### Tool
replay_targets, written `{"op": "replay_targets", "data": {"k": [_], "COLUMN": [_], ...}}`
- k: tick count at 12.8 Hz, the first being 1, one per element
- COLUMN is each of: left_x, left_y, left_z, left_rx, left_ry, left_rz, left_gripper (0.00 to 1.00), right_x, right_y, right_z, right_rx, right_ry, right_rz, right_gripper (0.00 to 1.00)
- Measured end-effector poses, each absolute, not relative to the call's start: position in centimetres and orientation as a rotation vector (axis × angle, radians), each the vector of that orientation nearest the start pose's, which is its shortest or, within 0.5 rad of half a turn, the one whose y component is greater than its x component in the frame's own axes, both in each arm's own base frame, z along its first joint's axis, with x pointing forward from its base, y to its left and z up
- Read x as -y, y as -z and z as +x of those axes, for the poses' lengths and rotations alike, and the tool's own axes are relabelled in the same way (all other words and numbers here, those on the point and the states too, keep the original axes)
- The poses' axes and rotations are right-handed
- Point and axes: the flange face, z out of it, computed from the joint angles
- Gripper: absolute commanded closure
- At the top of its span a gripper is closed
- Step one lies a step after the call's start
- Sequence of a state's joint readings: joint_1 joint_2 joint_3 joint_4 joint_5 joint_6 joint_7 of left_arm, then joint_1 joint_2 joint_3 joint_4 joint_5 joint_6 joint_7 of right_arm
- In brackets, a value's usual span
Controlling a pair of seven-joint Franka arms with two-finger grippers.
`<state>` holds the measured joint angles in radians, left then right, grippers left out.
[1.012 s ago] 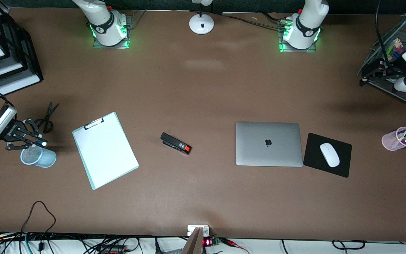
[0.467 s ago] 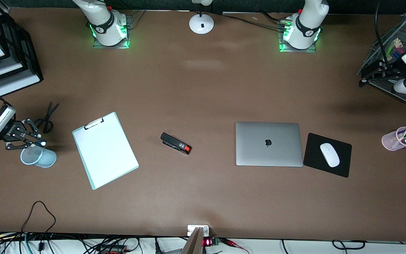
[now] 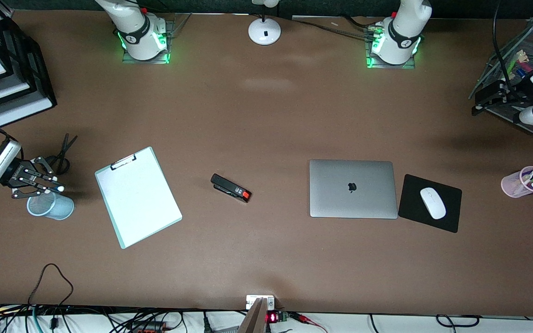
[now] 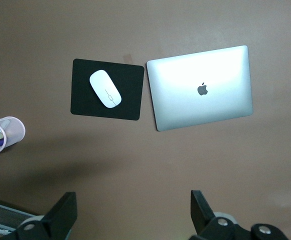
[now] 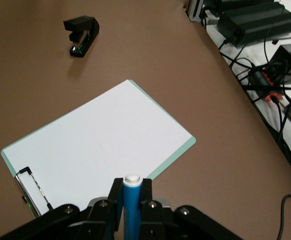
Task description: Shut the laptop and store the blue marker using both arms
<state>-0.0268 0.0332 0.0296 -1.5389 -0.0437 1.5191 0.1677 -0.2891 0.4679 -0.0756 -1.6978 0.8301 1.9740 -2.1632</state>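
Observation:
The laptop (image 3: 352, 188) lies closed on the table, lid up with its dark logo showing; it also shows in the left wrist view (image 4: 200, 87). My right gripper (image 3: 48, 186) is shut on the blue marker (image 3: 58, 188) and holds it over the rim of a pale blue mesh cup (image 3: 50, 206) at the right arm's end. In the right wrist view the marker (image 5: 132, 210) sits between the fingers, its whitish cap end pointing out of the gripper (image 5: 132, 187). My left gripper (image 3: 491, 95) is open and empty, high at the left arm's end, its fingers (image 4: 201, 210) wide apart.
A clipboard (image 3: 138, 196) and a black stapler (image 3: 230, 188) lie between the cup and the laptop. Scissors (image 3: 63, 155) lie near the cup. A white mouse (image 3: 432, 203) sits on a black pad (image 3: 410, 203). A pink cup of markers (image 3: 524, 181) and a wire organizer (image 3: 532, 41) stand at the left arm's end.
My right gripper with the marker has shifted slightly over the blue cup. The left arm has barely moved.

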Motion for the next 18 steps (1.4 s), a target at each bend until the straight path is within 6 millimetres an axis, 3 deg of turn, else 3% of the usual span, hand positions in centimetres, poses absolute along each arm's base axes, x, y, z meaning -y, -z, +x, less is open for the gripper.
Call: {"op": "replay_targets", "data": {"k": [4,9,14,18], "left_x": [0.3,0.3,0.3,0.4], "left_y": [-61.7,-61.6,-61.4,-61.4], "left_z": [55.9,56.0,56.1,56.1], "left_rx": [-0.264,-0.264,-0.264,-0.264], "left_ry": [-0.079,-0.080,-0.087,-0.087], "left_rz": [-3.177,-3.177,-3.177,-3.177], "left_gripper": [0.00,0.00,0.00,0.00], "right_x": [18.9,20.7,21.5,23.6], "right_y": [-33.7,-30.6,-30.0,-29.0], "right_z": [64.1,63.7,63.2,62.3], "right_rx": [1.766,1.722,1.698,1.656], "right_ry": [0.874,0.918,0.919,0.932], "right_rz": [-1.980,-1.963,-1.943,-1.941], "right_gripper": [1.00,1.00,1.00,1.00]}}
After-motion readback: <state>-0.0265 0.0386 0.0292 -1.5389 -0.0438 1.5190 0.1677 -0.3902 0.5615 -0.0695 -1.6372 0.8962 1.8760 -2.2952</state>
